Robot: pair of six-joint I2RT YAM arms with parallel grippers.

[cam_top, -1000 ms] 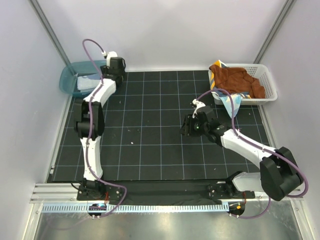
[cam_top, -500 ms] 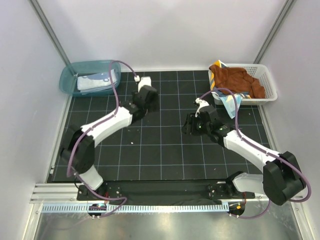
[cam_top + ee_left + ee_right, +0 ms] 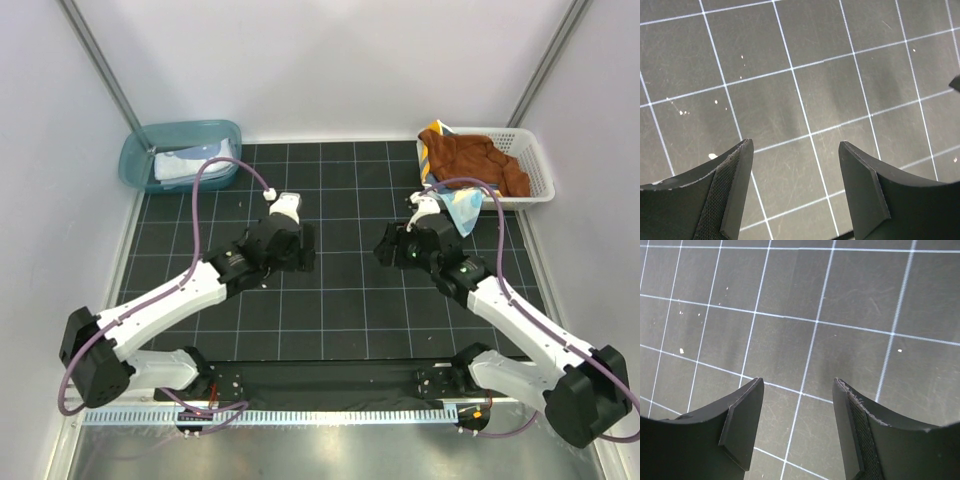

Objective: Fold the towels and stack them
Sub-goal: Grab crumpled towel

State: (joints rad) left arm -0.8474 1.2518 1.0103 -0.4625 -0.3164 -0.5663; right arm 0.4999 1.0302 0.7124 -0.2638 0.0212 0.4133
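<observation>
A rust-brown towel (image 3: pixel 475 158) is heaped in the white lattice basket (image 3: pixel 535 160) at the back right. A yellow-edged cloth (image 3: pixel 434 136) shows at the basket's left end. A pale patterned cloth (image 3: pixel 463 207) hangs over the basket's front rim. A pale blue and white folded towel (image 3: pixel 187 163) lies in the teal tub (image 3: pixel 140 150) at the back left. My left gripper (image 3: pixel 303 256) (image 3: pixel 795 150) hovers open over the bare mat at centre. My right gripper (image 3: pixel 383 248) (image 3: pixel 798 385) faces it, open and empty, just left of the hanging cloth.
The black gridded mat (image 3: pixel 330 310) covers the table, with white crumbs (image 3: pixel 712 156) scattered on it. Grey walls close in on three sides. The arm bases and a metal rail (image 3: pixel 330 415) run along the near edge.
My left arm has swung from the teal tub at the back left down to the middle of the mat. My right gripper has shifted slightly right and its jaws have widened.
</observation>
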